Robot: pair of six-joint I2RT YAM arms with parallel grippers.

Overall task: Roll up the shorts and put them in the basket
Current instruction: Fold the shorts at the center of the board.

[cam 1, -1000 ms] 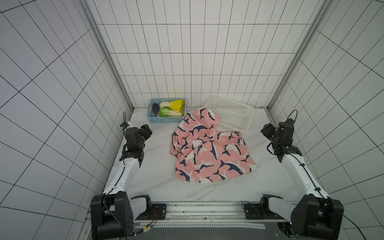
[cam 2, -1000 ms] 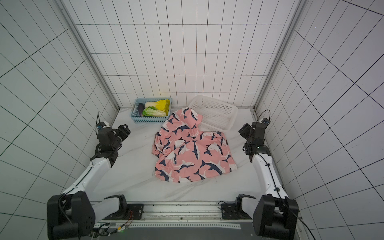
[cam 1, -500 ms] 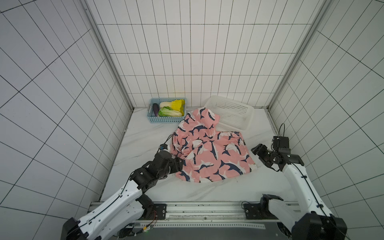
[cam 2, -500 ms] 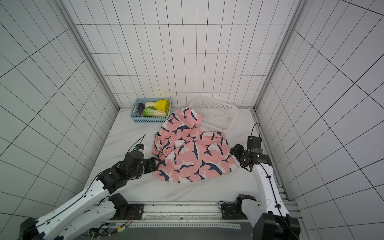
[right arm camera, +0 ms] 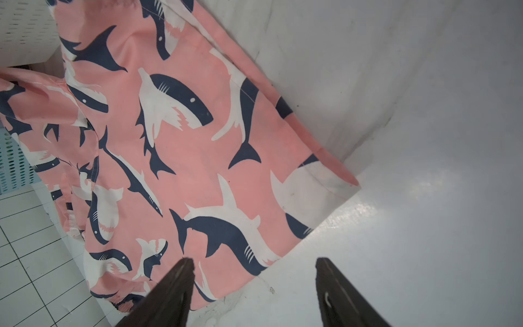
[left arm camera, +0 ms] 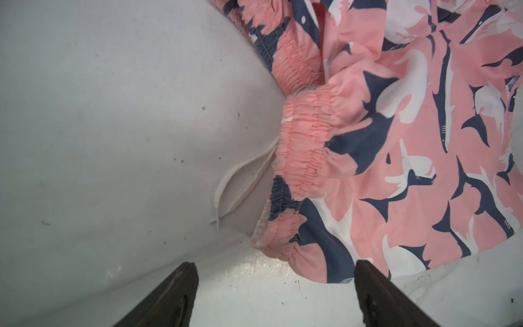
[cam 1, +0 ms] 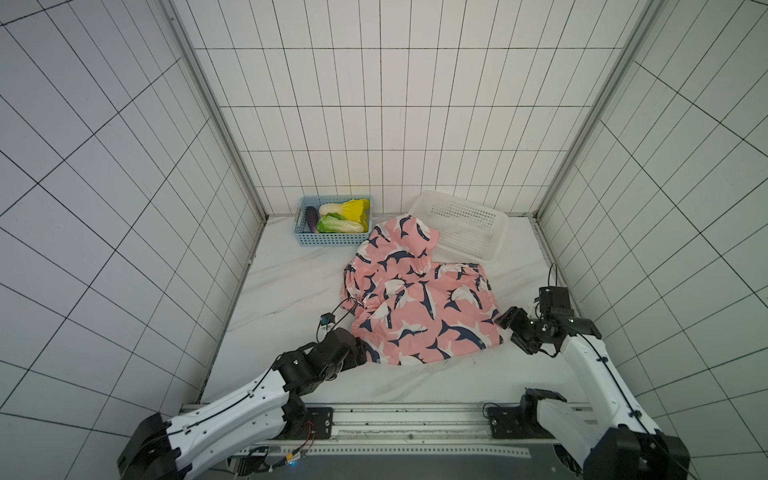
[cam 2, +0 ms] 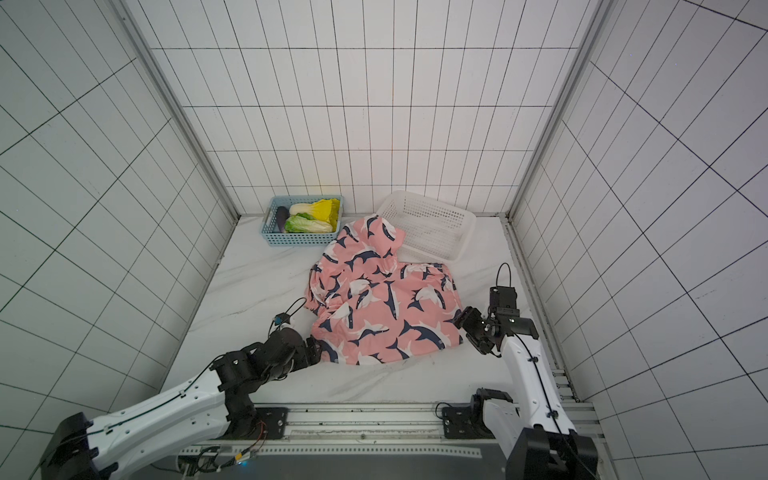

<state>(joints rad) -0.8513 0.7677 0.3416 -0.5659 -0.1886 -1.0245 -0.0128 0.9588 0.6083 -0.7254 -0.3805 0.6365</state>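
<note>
Pink shorts printed with navy and white sharks lie crumpled and unrolled in the middle of a white marble bench, visible in both top views. Their far end drapes against the near rim of a white basket at the back. A blue basket holding leafy cabbages and an aubergine stands just beside them at the back left. The left gripper sits low at the near left corner of the shorts, its jaws spread wide and gripping nothing. The left wrist view shows the gathered waistband and a white drawstring just ahead of them. The right gripper is at the near right corner, its jaws also parted and empty, one finger over the hem, possibly touching it.
</note>
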